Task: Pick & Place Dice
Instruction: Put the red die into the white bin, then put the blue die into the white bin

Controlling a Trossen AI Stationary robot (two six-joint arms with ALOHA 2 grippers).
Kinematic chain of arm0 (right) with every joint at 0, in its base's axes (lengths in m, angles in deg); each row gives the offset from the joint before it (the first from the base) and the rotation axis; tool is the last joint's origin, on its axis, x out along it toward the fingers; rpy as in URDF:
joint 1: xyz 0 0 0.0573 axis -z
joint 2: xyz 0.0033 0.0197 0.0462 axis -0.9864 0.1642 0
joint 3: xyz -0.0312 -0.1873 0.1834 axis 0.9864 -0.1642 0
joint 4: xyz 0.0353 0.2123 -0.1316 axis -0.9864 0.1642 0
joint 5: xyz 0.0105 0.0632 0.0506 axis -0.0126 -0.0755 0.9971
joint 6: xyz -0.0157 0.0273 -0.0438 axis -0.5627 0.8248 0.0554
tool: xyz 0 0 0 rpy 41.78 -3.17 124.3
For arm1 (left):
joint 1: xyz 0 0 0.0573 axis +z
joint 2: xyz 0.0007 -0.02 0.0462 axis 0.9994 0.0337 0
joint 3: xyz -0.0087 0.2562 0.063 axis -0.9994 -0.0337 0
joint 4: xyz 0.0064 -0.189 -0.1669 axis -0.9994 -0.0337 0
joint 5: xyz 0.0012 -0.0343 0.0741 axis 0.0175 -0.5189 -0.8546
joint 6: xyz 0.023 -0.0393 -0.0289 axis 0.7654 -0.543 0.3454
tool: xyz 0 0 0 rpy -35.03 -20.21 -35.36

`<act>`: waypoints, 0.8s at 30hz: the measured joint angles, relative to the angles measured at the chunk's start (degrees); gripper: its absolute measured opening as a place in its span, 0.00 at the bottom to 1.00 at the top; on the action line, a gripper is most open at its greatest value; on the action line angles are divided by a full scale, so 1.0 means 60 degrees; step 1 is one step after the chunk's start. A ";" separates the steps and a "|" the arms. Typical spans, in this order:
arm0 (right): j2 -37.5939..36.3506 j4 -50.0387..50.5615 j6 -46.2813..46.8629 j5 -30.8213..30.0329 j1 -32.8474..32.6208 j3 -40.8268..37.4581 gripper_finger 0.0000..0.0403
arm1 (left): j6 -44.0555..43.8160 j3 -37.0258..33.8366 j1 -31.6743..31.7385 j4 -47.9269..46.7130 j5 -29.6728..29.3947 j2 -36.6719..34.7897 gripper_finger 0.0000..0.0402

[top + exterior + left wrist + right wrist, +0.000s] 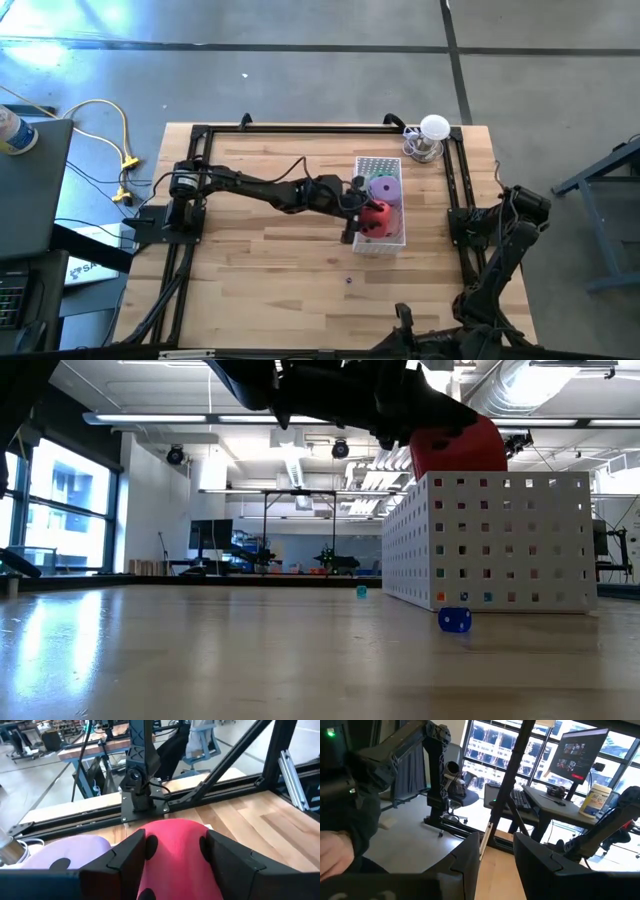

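**Red die held over the white basket**

Nearest the low camera, a small blue die [455, 620] lies on the bare wooden surface [200, 660] just in front of the white perforated basket [490, 540]; a tiny teal die [361, 591] sits farther back, beside the basket's corner. Wide open wood stretches from the basket toward the left edge and the near edge, with only a small dark speck on it.

The basket stands right of centre, toward the far edge. The left pincer [175, 852] reaches across from the left edge and has its two dark fingers [125, 860] set on either side of the red die [376, 216], pressing its soft flanks; the die sits at the basket's rim, its top showing above the wall in the low view. It is a rounded red cube with dark pips. The purple die [385, 188] lies in the basket just beyond it, toward the far edge.

The right pincer [496, 855] waits folded back at the right edge, near the near-right corner, fingers slightly apart with nothing between them.

A black frame borders the surface; beyond lie a grey floor, desks, a monitor and large windows
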 joint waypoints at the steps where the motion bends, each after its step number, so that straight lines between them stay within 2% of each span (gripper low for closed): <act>1: 0.0000 -0.0003 0.0000 0.0001 -0.0004 0.0000 0.28 | -0.0084 0.0000 0.0004 0.0016 -0.0028 0.0000 0.49; 13: 0.0004 -0.0002 0.0034 -0.0017 0.0076 0.0000 0.28 | -0.0519 0.0000 0.0004 0.0152 -0.0073 0.0000 0.50; 19: 0.0004 0.0000 0.0073 -0.0017 0.0076 0.0000 0.28 | -0.0269 0.0000 -0.0033 0.0300 -0.0066 0.0000 0.50; 24: 0.0004 0.0015 0.0116 0.0001 0.0076 0.0000 0.28 | -0.1410 0.0003 -0.0200 0.0270 -0.0062 -0.0324 0.50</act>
